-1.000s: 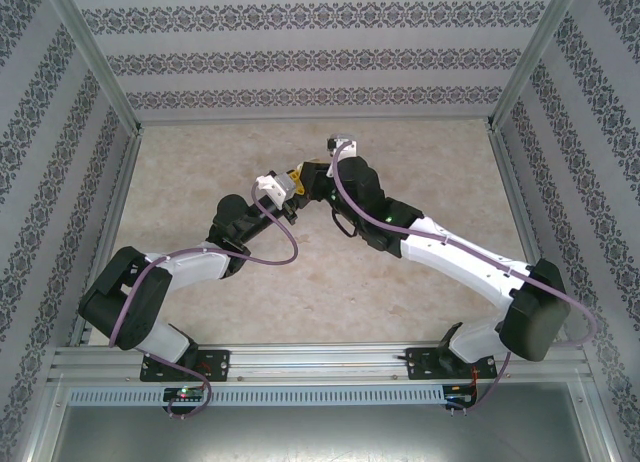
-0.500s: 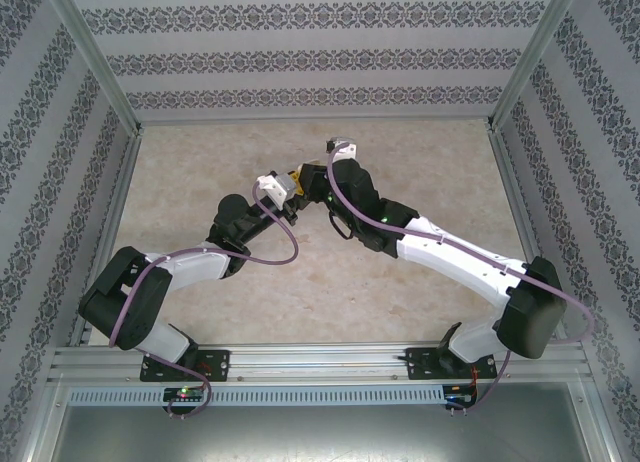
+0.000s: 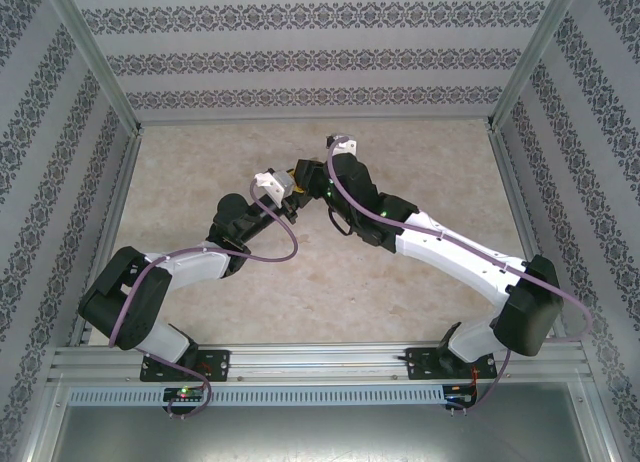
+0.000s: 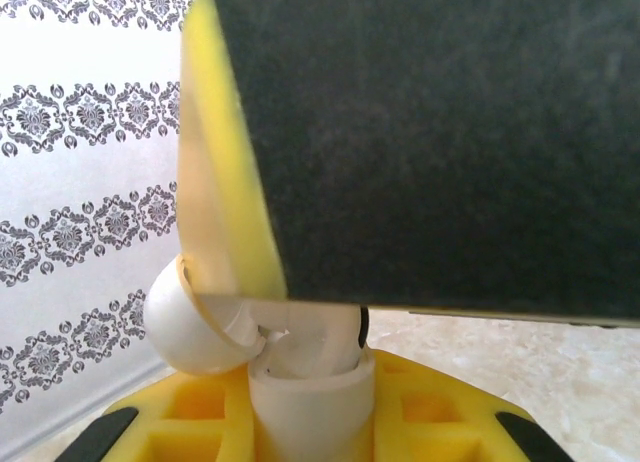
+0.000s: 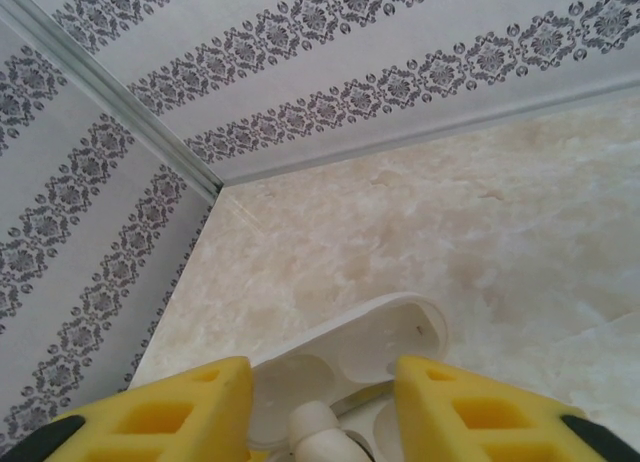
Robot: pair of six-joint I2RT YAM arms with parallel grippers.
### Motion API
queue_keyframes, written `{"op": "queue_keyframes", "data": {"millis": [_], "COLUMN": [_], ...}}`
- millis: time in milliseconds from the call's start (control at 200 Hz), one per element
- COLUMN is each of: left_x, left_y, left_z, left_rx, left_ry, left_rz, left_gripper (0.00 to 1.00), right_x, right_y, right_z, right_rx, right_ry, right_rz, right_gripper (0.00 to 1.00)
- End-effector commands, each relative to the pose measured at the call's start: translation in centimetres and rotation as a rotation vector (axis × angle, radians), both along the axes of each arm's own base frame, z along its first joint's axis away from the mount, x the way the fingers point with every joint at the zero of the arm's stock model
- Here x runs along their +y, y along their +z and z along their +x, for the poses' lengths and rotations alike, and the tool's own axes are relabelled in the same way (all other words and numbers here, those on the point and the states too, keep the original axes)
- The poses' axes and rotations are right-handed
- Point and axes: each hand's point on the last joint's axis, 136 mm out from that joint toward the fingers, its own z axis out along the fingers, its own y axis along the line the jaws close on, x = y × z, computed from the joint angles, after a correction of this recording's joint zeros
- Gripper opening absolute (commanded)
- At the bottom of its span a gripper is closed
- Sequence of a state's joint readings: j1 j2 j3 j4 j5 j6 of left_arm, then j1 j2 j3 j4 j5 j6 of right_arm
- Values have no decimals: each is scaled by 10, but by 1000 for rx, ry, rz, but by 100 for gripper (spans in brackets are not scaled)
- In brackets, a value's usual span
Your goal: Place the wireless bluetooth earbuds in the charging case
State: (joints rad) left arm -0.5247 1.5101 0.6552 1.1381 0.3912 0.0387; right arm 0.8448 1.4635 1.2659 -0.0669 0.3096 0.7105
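Both grippers meet just 12 o'clock of table (image 3: pixel 200 162) centre. Left gripper (image 4: pixel 305 412) is clamped on the white charging case (image 5: pixel 400 332), probably so it can't slide. Right gripper (image 5: pixel 322 374) has its jaws apart around an earbud (image 5: pixel 315 424) at 6 o'clock, seemingly seated in the case.

at 6 o'clock the right gripper (image 5: pixel 320 382), yellow fingers (image 5: pixel 190 407) parted, straddles an open white plastic charging case (image 5: pixel 400 327) and a small white earbud (image 5: pixel 315 422).

Marble tabletop (image 3: pixel 330 302) lies open around both arms. At mid-table the left gripper (image 3: pixel 288 185) and right gripper (image 3: pixel 308 174) crowd one charging case (image 5: pixel 360 347); patterned walls (image 3: pixel 300 57) bound three sides.
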Motion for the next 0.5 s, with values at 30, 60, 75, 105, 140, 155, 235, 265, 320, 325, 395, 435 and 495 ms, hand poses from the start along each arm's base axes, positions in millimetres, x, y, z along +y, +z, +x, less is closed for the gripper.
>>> {"op": "queue_keyframes", "data": {"millis": [30,60,75,105,140,155,235,265,320,325,395,435,495], "left_x": [-8,-8,-9,-9,-10,-10,-12,-12,-13,-13,-13,-13,-13], "left_y": [25,24,24,22,21,20,15,12,10,9,6,4,3], "left_z": [-11,-10,-10,-9,-9,-9,-7,-6,-5,-5,-4,-4,-4], "left_rx": [-53,-48,-46,-40,-32,-30,-14,-5,2,4,15,23,23], "left_ry": [-55,-54,-56,-58,-62,-64,-71,-71,-76,-76,-77,-76,-74], "left_rz": [-65,-69,-70,-74,-79,-80,-93,-96,-101,-101,-106,-107,-108], "left_gripper": [0,0,0,0,0,0,0,0,0,0,0,0,0], "right_x": [3,2,2,2,3,2,4,4,4,4,4,3,1], "right_y": [14,16,15,15,14,14,14,16,19,19,26,30,37], "right_z": [8,9,10,11,13,13,16,17,19,19,21,22,22], "right_rx": [-9,-7,-3,2,10,9,17,17,15,15,5,-1,-11], "right_ry": [-7,-9,-10,-12,-10,-10,-9,-8,-6,-6,-2,-2,0], "right_rz": [39,43,45,49,55,59,70,75,82,82,95,98,107], "right_gripper": [46,46,47,47,47,49,55,57,61,61,65,68,71]}}
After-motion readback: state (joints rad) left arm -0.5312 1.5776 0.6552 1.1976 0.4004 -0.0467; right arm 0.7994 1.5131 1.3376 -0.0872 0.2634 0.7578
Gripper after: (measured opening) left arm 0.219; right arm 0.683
